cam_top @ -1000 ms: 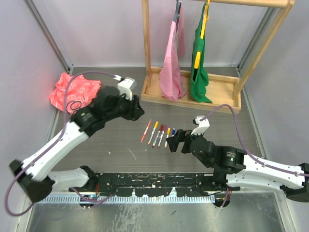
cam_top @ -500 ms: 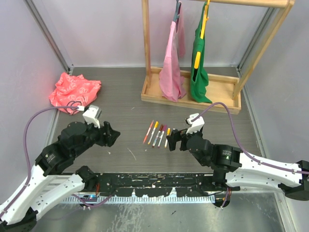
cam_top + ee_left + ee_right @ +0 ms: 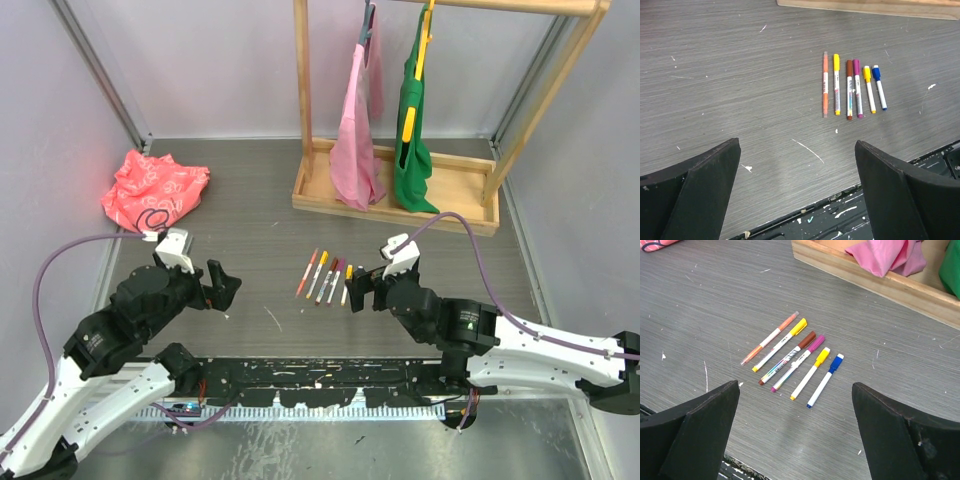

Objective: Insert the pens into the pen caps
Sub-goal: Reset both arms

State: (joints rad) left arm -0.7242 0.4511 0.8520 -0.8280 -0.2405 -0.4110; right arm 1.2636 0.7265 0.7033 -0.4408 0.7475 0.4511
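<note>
My left hand [image 3: 796,145] and right hand [image 3: 795,386] both gape empty, and I judge the six white-barrelled marker pens [image 3: 849,90] on the grey worktop [image 3: 740,75] already capped, needing only a check.

Grey wood-grain tabletop [image 3: 250,200], flecked white, enclosed by pale lilac walls [image 3: 200,60]; wooden rack [image 3: 302,100] hung with pink cloth [image 3: 352,160] and green cloth [image 3: 412,160], beyond the right fingers [image 3: 700,435]; crumpled red cloth [image 3: 155,188], beyond the left fingers [image 3: 700,195].
</note>
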